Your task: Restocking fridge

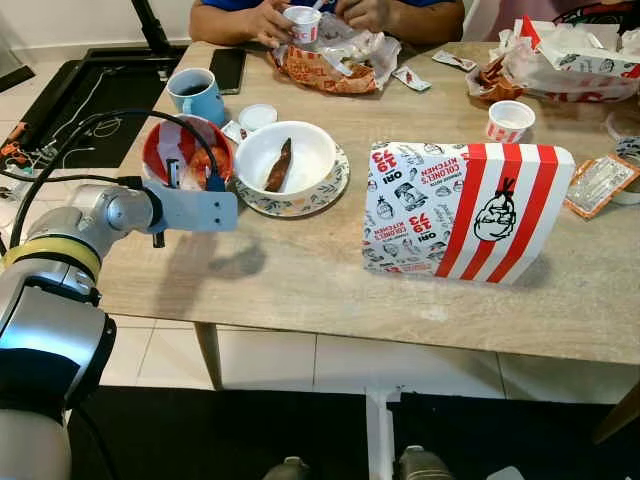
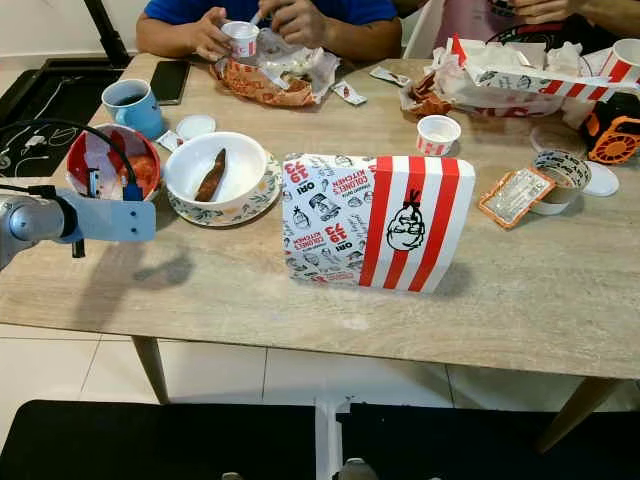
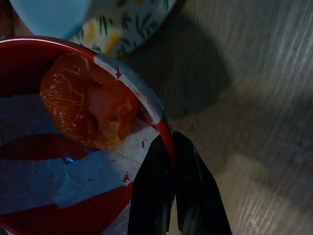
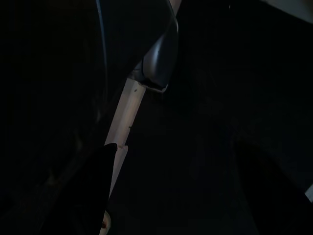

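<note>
1. Left gripper (image 3: 168, 147): its two black fingers are pinched together on the rim of the red bowl (image 1: 160, 148), one finger inside the rim and one outside. The silver left arm reaches in over the near edge of the wooden table (image 1: 300, 290).
2. Right gripper: its wrist view is very dark; one black finger (image 4: 93, 196) can be made out, but whether the fingers are apart or together cannot be told.
3. Red bowl: stands on the table left of the striped box. It holds white paper and an orange, plastic-wrapped lump of food (image 3: 90, 105).
4. Striped box (image 1: 465, 212): a large red-and-white fast-food carton, upright near the middle of the table; the landmark for the entries below.
5. White bowl (image 1: 285, 158): left of the striped box, just beside the red bowl, standing on a leaf-patterned plate (image 1: 330, 188). One brown piece of food (image 1: 279, 166) lies inside it.
6. Small round lid (image 1: 257, 117): behind the white bowl, farther from the robot than the striped box.
7. Blue mug (image 1: 195, 93): left of and beyond the striped box, behind the red bowl, with dark liquid inside.
8. Small paper cup (image 1: 510, 120): just behind the striped box.
9. Black phone (image 1: 228, 70): at the far side, left of the striped box.
10. Person's hands (image 1: 268, 20): at the far edge beyond the striped box, holding a small cup above an opened wrapper (image 1: 330, 65).
</note>
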Controlling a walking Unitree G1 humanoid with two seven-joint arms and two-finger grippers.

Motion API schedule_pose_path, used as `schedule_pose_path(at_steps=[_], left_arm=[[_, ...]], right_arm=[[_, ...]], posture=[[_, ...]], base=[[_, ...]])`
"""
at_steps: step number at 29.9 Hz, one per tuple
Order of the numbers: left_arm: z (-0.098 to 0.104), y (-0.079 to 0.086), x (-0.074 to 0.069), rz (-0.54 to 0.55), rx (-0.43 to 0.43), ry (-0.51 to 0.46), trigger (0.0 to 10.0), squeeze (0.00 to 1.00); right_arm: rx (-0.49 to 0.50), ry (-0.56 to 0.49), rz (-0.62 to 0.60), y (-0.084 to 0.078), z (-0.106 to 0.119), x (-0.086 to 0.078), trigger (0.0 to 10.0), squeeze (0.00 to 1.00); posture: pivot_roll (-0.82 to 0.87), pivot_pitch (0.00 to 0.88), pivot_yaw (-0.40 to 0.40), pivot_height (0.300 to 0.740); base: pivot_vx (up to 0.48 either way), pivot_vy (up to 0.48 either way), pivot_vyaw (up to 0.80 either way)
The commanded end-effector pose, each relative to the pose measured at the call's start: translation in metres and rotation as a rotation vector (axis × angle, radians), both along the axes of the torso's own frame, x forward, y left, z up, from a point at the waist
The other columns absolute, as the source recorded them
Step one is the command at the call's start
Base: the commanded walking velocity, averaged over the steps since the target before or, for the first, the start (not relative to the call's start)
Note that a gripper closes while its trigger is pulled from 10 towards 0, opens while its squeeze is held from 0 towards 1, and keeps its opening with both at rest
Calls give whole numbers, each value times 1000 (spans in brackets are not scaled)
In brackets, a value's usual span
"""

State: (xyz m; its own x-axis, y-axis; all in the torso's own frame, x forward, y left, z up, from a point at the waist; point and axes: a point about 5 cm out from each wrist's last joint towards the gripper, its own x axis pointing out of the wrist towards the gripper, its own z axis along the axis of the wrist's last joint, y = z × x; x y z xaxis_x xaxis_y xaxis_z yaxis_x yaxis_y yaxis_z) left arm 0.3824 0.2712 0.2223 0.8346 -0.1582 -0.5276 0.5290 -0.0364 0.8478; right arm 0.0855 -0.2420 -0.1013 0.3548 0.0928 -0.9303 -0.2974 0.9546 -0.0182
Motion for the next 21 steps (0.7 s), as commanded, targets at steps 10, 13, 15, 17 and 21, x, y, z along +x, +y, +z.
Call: schedule_pose_path(at_steps=[10,13,15,17,21], left_arm=[[10,10,-10,-24,-60,149,0,0],[23,18,-17,-30,-121,221,0,0],[30,24,-21,-28,-152,252,0,0],[33,28,-24,-23,-164,264,0,0],[38,48,-33,43,-169,267,0,0]], right_arm=[[0,49,-31,4,-4,-7,10000,0],[3,48,-33,6,-4,-3,10000,0],[3,47,-35,7,-4,-1,10000,0],[2,47,-35,8,-4,1,10000,0],[1,48,-39,10,-5,3,10000,0]], posture=[[-120,109,60,740],[-113,88,63,740],[-110,78,64,740],[-106,69,67,740],[-98,56,68,740]], base=[[0,0,0],[0,0,0],[0,0,0],[0,0,0],[0,0,0]])
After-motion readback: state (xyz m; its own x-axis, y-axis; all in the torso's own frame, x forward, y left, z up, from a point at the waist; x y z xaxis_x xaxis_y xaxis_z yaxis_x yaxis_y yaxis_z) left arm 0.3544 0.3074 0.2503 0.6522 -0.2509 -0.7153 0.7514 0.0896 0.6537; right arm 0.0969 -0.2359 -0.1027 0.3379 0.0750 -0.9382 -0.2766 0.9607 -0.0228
